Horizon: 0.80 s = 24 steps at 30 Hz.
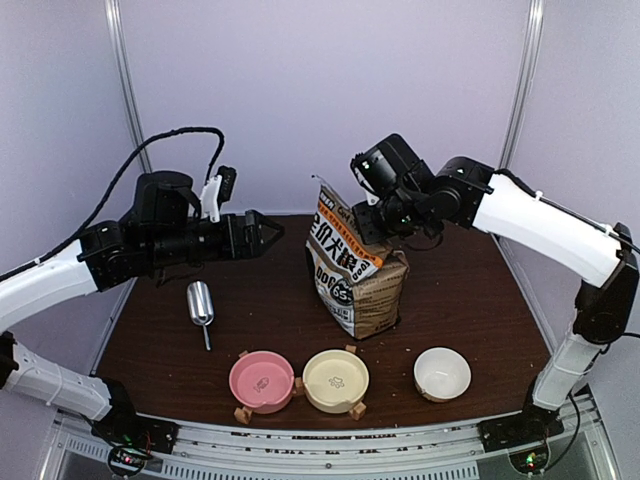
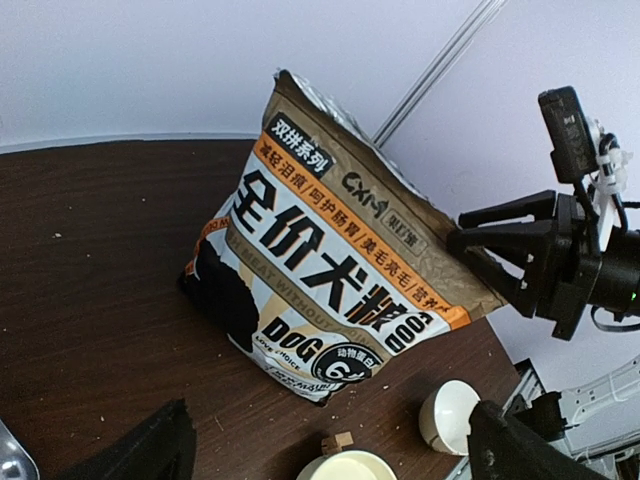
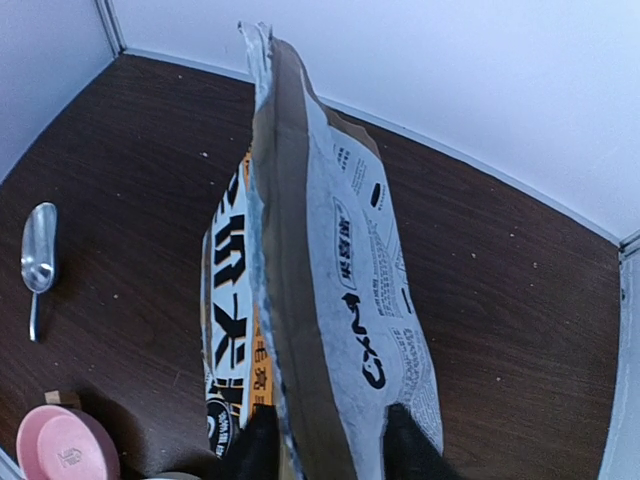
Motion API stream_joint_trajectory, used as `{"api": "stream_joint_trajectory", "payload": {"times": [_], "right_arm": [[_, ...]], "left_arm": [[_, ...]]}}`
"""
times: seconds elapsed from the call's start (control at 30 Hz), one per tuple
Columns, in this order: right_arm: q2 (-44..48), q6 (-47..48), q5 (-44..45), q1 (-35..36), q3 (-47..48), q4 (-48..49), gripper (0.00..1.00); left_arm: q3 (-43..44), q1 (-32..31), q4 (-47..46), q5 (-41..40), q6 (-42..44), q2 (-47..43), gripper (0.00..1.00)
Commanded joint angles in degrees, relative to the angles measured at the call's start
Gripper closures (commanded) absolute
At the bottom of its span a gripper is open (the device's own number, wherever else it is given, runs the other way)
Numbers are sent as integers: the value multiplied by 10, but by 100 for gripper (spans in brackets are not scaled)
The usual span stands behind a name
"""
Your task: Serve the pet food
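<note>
The right tool (image 1: 372,222) clamps the bag (image 1: 355,275), so the empty, wide-open left tool (image 1: 270,230) should take the scoop (image 1: 200,303) squarely

**Setting: robotics lab test cell.** Grounds, listed from my own station:

- Enclosure: plain pale wall panels (image 1: 300,80) on three sides, framed by bare aluminium posts (image 1: 522,80).
- Worktop (image 1: 460,300): a dark brown board flecked with crumbs.
- Mounting: a metal rail (image 1: 330,450) along the near edge carries both my bases, with a small lit circuit board (image 1: 127,460) beside the left one.
- Arms: my left arm (image 1: 40,280) and right arm (image 1: 540,225) are white and black. A black cable (image 1: 110,190) loops in the open.
- Cameras: a camera module (image 2: 568,125) is strapped above my right tool (image 1: 375,225), and another sits above my left tool (image 1: 272,230).
- Staged props: one dog-food bag (image 1: 355,275) and one metal scoop (image 1: 200,303). Three bowls stand in a row: pink bowl (image 1: 261,380), cream bowl (image 1: 335,380), white bowl (image 1: 442,372).
</note>
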State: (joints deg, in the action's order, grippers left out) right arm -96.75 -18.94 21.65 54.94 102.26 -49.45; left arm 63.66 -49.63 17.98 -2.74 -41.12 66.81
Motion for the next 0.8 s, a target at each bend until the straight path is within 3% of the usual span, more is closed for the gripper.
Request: {"api": "stream_joint_trajectory", "payload": {"times": [0.0, 0.1, 0.43, 0.77], "right_arm": [[-15, -15, 14, 3, 34, -36, 81], [-18, -30, -16, 4, 41, -22, 100], [-20, -98, -151, 38, 39, 138, 100], [-3, -104, -154, 51, 4, 176, 100]], "left_arm": [[16, 0, -45, -13, -31, -10, 2], [10, 0, -29, -28, -35, -26, 2], [-12, 0, -17, -39, -73, -57, 2], [0, 0, -59, -5, -91, -22, 4]]}}
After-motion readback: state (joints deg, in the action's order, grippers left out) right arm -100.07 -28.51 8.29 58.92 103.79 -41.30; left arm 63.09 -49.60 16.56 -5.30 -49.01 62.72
